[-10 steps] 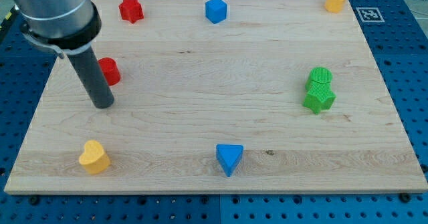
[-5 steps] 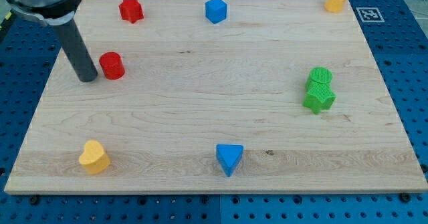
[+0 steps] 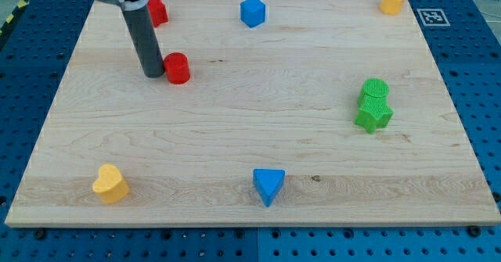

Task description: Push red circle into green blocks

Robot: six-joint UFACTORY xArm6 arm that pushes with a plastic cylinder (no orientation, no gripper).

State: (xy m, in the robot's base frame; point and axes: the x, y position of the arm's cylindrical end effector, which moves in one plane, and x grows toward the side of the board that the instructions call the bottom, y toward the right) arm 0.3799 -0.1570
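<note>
My tip (image 3: pixel 153 75) presses against the left side of the red round block (image 3: pixel 178 68), far left on the pale wooden board (image 3: pixel 235 137)

I carry no jaws, only a straight dark rod, so nothing spreads or pinches. The two green blocks (image 3: pixel 373 104), a ridged round one touching a star-like one, sit well apart at the right. A red star block (image 3: pixel 158 11) shows partly behind my rod; a blue cube (image 3: pixel 252 12) and yellow block (image 3: pixel 392 0) lie far, a blue triangular block (image 3: pixel 268 185) and yellow heart-like block (image 3: pixel 110 183) near
</note>
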